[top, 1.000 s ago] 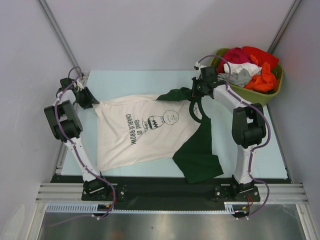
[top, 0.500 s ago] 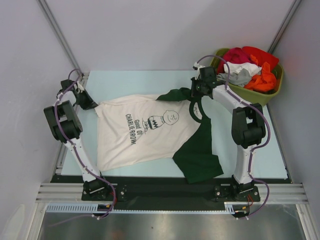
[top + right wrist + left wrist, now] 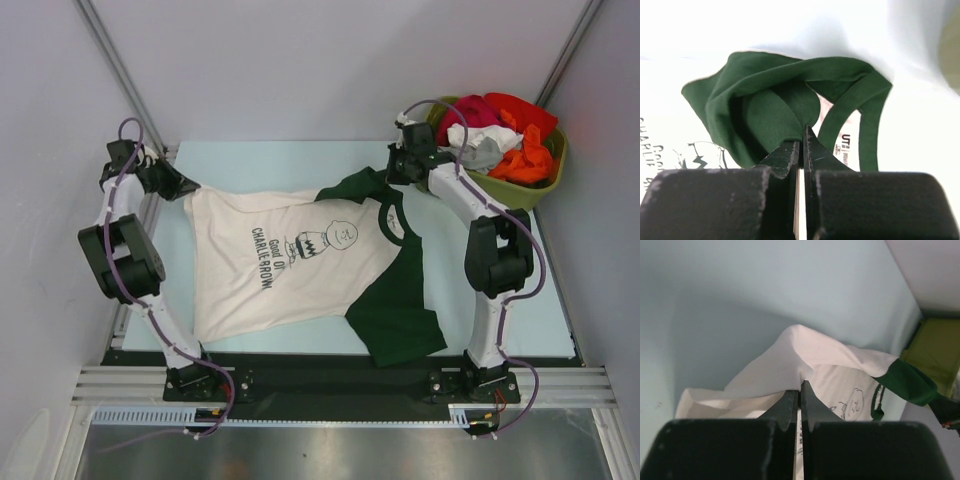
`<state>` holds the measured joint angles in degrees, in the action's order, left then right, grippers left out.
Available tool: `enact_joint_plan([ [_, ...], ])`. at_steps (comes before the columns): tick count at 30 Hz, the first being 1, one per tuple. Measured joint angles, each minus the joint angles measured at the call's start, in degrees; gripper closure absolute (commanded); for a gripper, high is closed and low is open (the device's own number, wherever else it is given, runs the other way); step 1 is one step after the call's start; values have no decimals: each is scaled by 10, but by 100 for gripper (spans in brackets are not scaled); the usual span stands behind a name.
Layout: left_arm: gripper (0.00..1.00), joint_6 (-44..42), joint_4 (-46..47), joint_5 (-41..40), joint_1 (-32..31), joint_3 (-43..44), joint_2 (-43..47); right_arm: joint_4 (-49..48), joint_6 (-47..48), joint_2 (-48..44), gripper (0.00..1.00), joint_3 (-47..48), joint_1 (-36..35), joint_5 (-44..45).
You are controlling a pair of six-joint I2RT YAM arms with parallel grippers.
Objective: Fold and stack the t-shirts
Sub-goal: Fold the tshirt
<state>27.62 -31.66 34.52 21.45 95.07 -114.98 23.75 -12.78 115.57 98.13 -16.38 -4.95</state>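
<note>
My left gripper (image 3: pixel 800 386) is clenched on the t-shirt (image 3: pixel 300 265) at a cream corner. My right gripper (image 3: pixel 802 134) pinches its green shoulder, with the cloth spread over the table (image 3: pixel 280 162).

Yeah, the right gripper (image 3: pixel 801 145) is clamped tight on bunched green cloth of the t-shirt (image 3: pixel 765 100), collar loop (image 3: pixel 867 117) curving off around 2 o'clock.
</note>
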Motion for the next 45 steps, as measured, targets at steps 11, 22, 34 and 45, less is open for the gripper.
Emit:
enact_joint_plan([
  [11,97,50,27,17,-47,-249,208,78,-92,-65,100,-9,43,-1],
  [22,75,120,-11,-28,-53,-509,468,121,-121,-114,100,-56,56,-16],
  [34,40,190,-103,-96,-53,-577,499,122,-123,-114,100,-56,56,-32],
  [45,53,218,-78,-101,-73,-568,468,122,-122,-114,100,-56,56,-42],
])
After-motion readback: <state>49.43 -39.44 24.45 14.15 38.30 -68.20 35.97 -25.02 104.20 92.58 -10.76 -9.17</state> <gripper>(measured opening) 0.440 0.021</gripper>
